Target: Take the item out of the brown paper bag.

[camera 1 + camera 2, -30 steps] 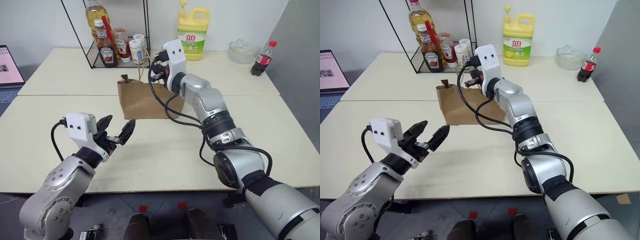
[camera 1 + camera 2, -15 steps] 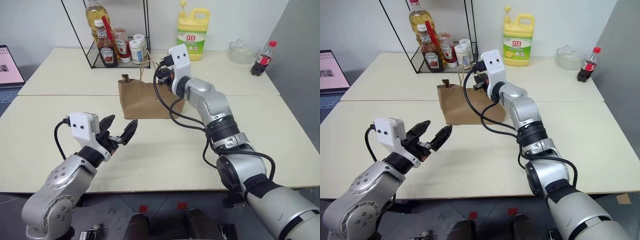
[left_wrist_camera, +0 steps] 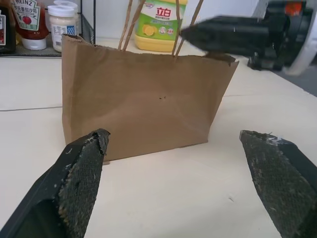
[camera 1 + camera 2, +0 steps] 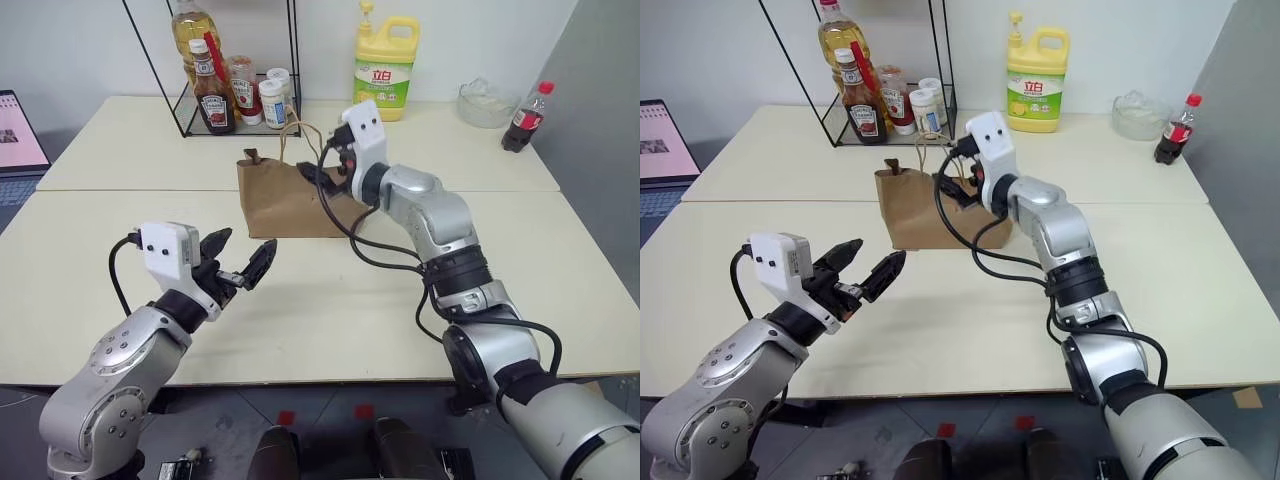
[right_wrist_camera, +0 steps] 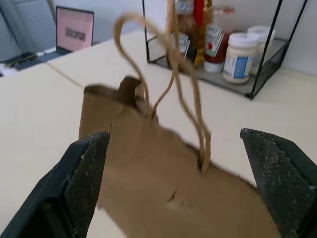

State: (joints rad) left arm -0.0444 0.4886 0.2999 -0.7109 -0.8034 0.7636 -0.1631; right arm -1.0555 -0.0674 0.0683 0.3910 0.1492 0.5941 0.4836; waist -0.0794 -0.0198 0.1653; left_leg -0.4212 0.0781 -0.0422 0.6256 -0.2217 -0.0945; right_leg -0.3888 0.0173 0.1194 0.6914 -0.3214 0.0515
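Cream desk (image 4: 330, 300) carries the brown paper bag (image 4: 285, 195), upright. I see my right tool (image 4: 318, 176) spread wide at its rim, gripping nothing. Left tool (image 4: 243, 262) hangs open, well short of it.

You see the right gripper (image 4: 958, 181) at the brown paper bag's (image 4: 925, 214) top edge, left gripper (image 4: 868, 272) spread nearby.

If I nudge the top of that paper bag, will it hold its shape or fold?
The brown paper bag looks like thin paper, so its rim would probably buckle. It stands unsupported on the table, so it would likely slide or tip. Its handles seem floppy.
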